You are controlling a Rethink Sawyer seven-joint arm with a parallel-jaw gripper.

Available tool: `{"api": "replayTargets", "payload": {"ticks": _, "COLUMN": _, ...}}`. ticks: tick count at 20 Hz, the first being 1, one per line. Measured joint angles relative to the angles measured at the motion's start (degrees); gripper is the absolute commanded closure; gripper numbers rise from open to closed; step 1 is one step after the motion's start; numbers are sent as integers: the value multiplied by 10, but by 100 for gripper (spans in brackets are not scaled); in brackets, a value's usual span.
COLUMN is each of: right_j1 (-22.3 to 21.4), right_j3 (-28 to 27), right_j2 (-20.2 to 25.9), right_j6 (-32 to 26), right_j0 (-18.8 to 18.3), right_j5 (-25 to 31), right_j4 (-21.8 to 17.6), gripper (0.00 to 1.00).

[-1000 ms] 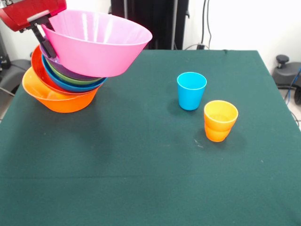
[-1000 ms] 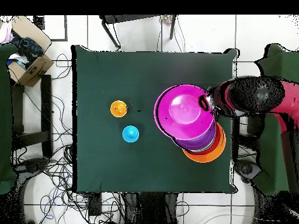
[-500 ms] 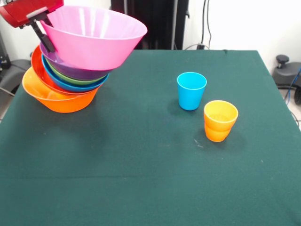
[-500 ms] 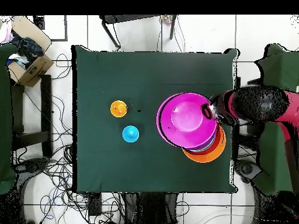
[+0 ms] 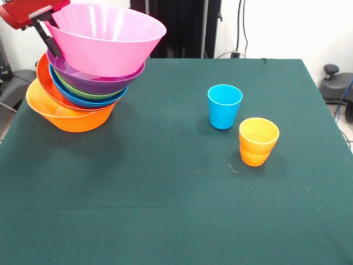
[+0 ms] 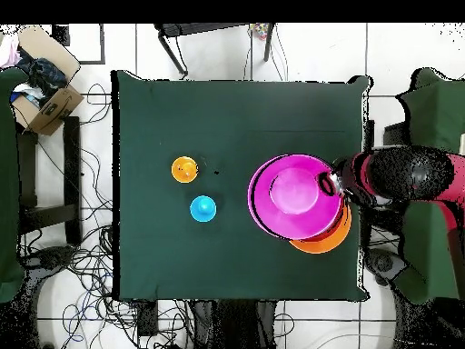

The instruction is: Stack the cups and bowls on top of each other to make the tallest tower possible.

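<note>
Green cloth-covered table throughout. Near right: yellow cup nested in orange cups; just beyond, blue cup, apart from it. Far left, at table edge: tower of nested bowls, leaning. On top, pink bowl, tilted, rim pinched by gripper. Risk on release: off-centre seating, slide, toppling off the edge. Beyond: cables, white wall.

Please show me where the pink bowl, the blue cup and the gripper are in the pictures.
pink bowl (image 5: 107, 41): front view, on its outer side wall.
blue cup (image 5: 224, 107): front view, on its outer wall.
gripper (image 5: 47, 33): front view, at the fingertips on the pink bowl's rim.
</note>
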Motion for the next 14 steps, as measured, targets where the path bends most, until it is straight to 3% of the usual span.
{"api": "replayTargets", "payload": {"ticks": 14, "right_j1": 0, "right_j3": 3, "right_j2": 2, "right_j6": -1, "right_j0": -1, "right_j5": 0, "right_j4": -26, "gripper": 100}}
